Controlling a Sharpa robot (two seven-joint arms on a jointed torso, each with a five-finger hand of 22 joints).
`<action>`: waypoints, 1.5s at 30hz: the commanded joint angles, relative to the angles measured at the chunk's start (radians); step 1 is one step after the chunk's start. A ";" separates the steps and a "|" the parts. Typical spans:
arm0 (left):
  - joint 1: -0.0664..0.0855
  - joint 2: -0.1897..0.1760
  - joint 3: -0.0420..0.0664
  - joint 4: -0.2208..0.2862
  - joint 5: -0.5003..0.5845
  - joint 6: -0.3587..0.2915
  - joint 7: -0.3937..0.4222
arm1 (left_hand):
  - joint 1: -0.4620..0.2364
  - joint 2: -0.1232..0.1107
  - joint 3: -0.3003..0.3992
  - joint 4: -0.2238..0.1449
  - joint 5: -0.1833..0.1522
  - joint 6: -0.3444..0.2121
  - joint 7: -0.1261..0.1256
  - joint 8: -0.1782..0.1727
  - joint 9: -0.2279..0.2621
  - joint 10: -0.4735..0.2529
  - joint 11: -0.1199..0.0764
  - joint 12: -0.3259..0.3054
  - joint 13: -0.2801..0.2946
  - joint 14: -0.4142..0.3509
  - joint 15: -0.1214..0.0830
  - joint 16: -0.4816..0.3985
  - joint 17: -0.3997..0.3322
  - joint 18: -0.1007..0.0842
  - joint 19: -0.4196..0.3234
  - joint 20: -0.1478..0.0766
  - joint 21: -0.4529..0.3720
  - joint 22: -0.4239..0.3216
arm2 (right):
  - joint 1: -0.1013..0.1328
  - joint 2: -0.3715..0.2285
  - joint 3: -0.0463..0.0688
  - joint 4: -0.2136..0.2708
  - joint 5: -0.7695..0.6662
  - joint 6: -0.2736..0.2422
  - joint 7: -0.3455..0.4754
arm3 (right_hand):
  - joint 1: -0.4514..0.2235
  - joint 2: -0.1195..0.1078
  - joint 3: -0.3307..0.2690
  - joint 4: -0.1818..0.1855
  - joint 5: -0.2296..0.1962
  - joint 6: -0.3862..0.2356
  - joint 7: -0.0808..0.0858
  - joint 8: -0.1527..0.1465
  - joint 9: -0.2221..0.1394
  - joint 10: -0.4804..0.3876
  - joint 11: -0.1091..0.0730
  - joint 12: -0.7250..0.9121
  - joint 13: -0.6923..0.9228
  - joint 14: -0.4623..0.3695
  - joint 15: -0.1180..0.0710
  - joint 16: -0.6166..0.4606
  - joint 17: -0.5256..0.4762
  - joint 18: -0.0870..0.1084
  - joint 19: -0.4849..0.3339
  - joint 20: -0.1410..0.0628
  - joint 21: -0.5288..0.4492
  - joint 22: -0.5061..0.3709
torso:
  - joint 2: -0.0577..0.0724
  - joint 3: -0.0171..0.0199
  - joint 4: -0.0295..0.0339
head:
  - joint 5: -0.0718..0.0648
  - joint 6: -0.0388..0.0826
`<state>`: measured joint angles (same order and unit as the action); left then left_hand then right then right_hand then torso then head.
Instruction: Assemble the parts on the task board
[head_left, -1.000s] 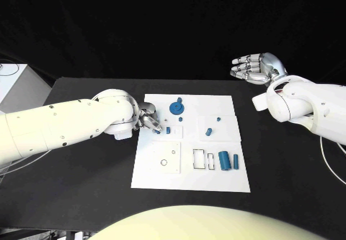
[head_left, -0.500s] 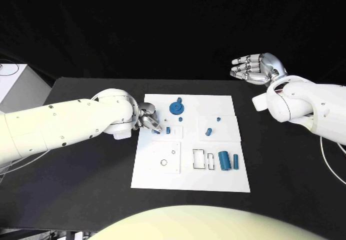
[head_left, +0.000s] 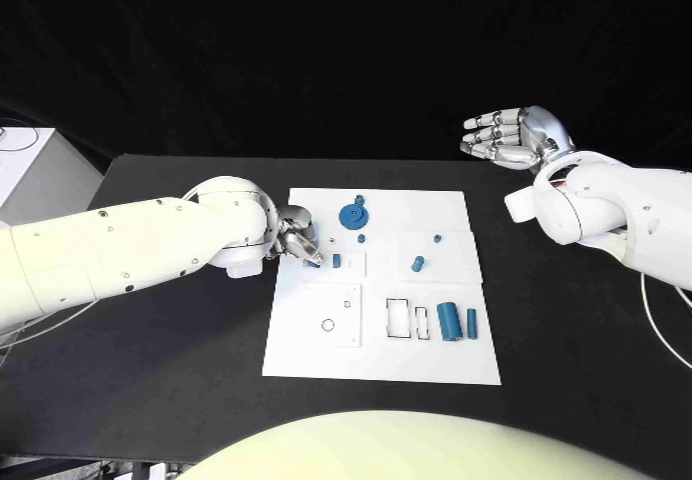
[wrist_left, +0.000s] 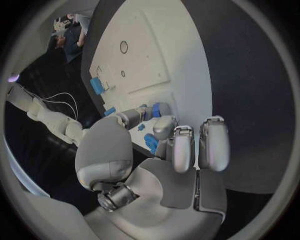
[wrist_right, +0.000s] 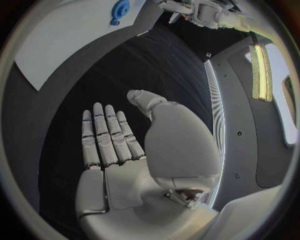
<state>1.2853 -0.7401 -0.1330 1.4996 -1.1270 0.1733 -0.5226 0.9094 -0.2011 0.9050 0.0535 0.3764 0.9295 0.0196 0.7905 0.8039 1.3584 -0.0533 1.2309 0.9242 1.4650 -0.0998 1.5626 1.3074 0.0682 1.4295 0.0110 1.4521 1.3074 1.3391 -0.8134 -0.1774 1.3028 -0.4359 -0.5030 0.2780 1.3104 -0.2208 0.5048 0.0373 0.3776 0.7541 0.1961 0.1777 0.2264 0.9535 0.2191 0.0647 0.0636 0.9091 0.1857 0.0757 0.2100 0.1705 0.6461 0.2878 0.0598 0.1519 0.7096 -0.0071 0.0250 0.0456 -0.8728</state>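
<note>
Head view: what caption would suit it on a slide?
Left hand reaches a small blue part on the task board; right hand open.

left hand (head_left: 299, 243) crowding board's (head_left: 433, 365) left edge

Task board (head_left: 433, 355) mid-table (head_left: 173, 370); left hand (head_left: 299, 240) at its left edge.
</note>
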 joint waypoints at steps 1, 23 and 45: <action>-0.005 0.001 -0.005 -0.005 -0.011 0.027 -0.011 | 0.021 0.037 0.134 -0.142 0.009 0.001 0.001 0.005 -0.001 0.002 0.001 -0.004 -0.007 0.102 -0.002 0.002 0.251 -0.014 0.000 -0.001 0.004 0.050 | 0.000 0.000 0.000 0.002 -0.004 0.016 0.008 | -0.007 0.002 -0.006 0.001 0.006 0.002 0.078 -0.006 -0.001 -0.006 0.002 -0.002 -0.001 -0.002 0.005 -0.005 -0.001 -0.004 -0.007 0.003 -0.004 -0.001 | 0.000 0.0007 -0.0004 | -0.001 0.000; -0.005 0.002 -0.005 -0.001 0.010 -0.039 -0.008 | 0.018 0.056 0.128 -0.139 0.001 -0.002 0.001 0.003 -0.003 -0.001 0.002 -0.011 -0.015 0.102 -0.002 0.001 0.249 -0.015 0.001 -0.001 0.005 0.053 | 0.000 -0.002 0.000 0.006 -0.002 0.016 0.010 | -0.011 0.005 -0.010 0.003 0.008 0.003 0.079 -0.008 -0.002 -0.006 0.002 -0.003 -0.001 -0.002 0.006 -0.006 -0.003 -0.004 -0.010 0.003 -0.004 -0.005 | 0.000 -0.0014 0.0005 | -0.003 0.000; -0.006 0.000 -0.005 0.004 0.012 -0.047 -0.009 | 0.019 0.065 0.133 -0.143 0.002 -0.001 0.001 0.004 -0.003 0.001 0.001 -0.009 -0.011 0.102 -0.002 0.002 0.251 -0.016 0.005 -0.002 0.008 0.058 | -0.001 -0.001 0.000 0.005 -0.002 0.019 0.010 | -0.011 0.006 -0.012 0.004 0.009 0.007 0.079 -0.008 -0.002 -0.006 0.003 -0.003 -0.001 -0.002 0.006 -0.007 -0.005 -0.004 -0.010 0.003 -0.004 -0.007 | 0.000 0.0003 -0.0003 | -0.003 0.000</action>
<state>1.2823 -0.7412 -0.1365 1.5034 -1.1147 0.1338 -0.5257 0.8908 -0.1826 0.8994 0.0479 0.3774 0.9309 0.0247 0.7993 0.8015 1.3584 -0.0528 1.2258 0.9128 1.4649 -0.0997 1.5626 1.3074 0.0681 1.4293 0.0110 1.4558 1.3074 1.3384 -0.8146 -0.1775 1.3068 -0.4348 -0.5003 0.2784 1.3053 -0.2157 0.4994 0.0428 0.3817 0.7541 0.1961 0.1737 0.2255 0.9535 0.2191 0.0647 0.0636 0.9091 0.1857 0.0757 0.2063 0.1706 0.6425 0.2915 0.0598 0.1460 0.7096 -0.0073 0.0252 0.0430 -0.8728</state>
